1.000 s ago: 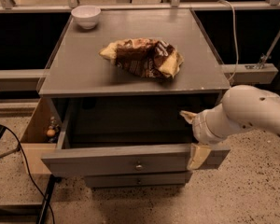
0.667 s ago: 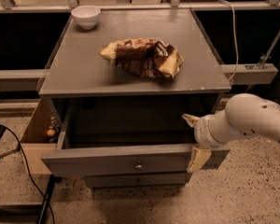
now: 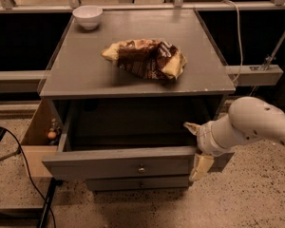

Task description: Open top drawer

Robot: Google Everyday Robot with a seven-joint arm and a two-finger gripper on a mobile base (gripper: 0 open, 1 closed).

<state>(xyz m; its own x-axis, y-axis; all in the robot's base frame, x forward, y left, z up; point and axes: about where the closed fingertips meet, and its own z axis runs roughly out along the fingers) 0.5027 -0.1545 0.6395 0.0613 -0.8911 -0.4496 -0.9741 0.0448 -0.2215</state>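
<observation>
Top drawer (image 3: 118,163): wide grey wooden drawer with a small round metal knob (image 3: 141,169) mid-front; pulled out of the grey cabinet (image 3: 218,106), at 6 o'clock of its top; interior exposed
Gripper (image 3: 195,148): cream two-finger gripper at the drawer front's right end, 4 o'clock in view; fingers (image 3: 201,167) spread apart, one above the front's top edge, one before its face
Cabinet top (image 3: 76,70): crumpled brown snack bag (image 3: 145,58) at centre; white bowl (image 3: 88,16) at 11 o'clock

One white bowl (image 3: 88,16) at the far left and one crumpled snack bag (image 3: 145,58) are counted on the cabinet top (image 3: 76,75). Two grey drawer fronts are seen below: the top drawer (image 3: 109,162) and one lower drawer (image 3: 114,184). One gripper (image 3: 198,148), its two fingers spread, is found at the top drawer's right end.
</observation>
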